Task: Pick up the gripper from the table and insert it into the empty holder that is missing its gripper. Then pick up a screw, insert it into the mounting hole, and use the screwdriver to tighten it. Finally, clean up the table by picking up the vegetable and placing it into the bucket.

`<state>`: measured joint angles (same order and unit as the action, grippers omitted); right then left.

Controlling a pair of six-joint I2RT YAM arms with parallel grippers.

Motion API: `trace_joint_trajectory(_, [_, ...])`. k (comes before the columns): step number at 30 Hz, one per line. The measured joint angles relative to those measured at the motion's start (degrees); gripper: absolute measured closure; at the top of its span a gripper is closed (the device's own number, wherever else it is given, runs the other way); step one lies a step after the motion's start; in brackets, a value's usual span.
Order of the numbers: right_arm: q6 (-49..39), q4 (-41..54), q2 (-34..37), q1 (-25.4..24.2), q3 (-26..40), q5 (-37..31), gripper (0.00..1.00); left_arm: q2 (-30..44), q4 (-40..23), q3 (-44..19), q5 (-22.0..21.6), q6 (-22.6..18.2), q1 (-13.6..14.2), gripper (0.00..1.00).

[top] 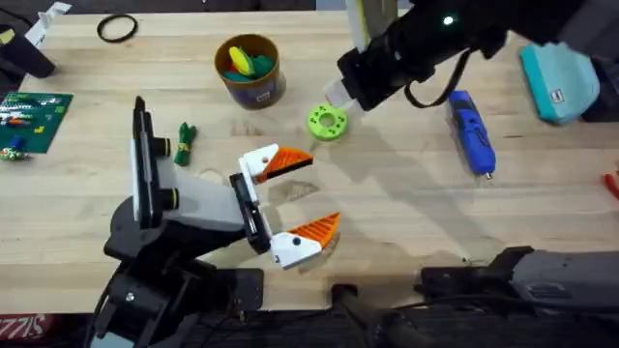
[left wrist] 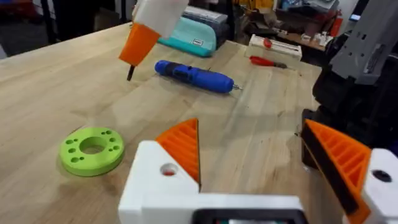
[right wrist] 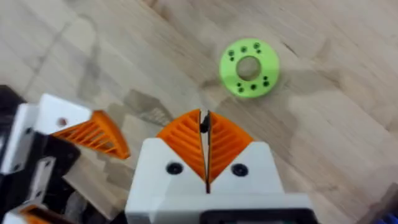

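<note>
Pinching a tiny dark screw, the right gripper [right wrist: 205, 134] hangs over the lime-green ring-shaped disc [right wrist: 249, 68].

Its orange pads [right wrist: 186, 140] are pressed nearly together with the screw [right wrist: 203, 124] sticking up between their tips, probably so it can be lowered tip-first into the empty screw hole on one of the left gripper's fingers. The left gripper [top: 295, 200], centre of the overhead frame, is spread wide with nothing between its fingers, likely holding still for the screw. The screwdriver [top: 472, 132] lies flat at right of centre, near the right arm for the tightening step. The vegetable [top: 186, 143] rests on the table [top: 406, 213] left of centre, not yet cleared. The bucket [top: 250, 70], upper middle, already contains yellow and green pieces I cannot identify.
</note>
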<state>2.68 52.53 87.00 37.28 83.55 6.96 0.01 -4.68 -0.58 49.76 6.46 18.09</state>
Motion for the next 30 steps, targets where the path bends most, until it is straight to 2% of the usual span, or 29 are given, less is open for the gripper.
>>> trace_joint_trajectory(5, [-0.31,0.22,-1.72,0.65,0.61,4.33,0.999,0.00,0.00,0.00,0.00,0.00,0.00,0.014])
trace_joint_trajectory(8, [-1.64,1.21,-2.02,2.93,2.51,4.96,0.999,0.00,-0.01,0.00,0.00,0.00,0.00,0.014])
trace_joint_trajectory(17, [-3.51,5.48,-2.01,17.45,11.98,0.33,0.999,0.00,-0.01,-0.02,0.00,0.00,0.00,0.014])
trace_joint_trajectory(25, [-3.16,7.25,-1.75,20.23,13.36,-0.11,0.999,0.00,-0.01,0.00,0.00,0.00,0.00,0.014])
trace_joint_trajectory(30, [-3.10,11.31,2.78,21.31,19.07,-0.11,0.999,0.00,-0.01,-0.01,0.01,0.00,0.00,0.014])
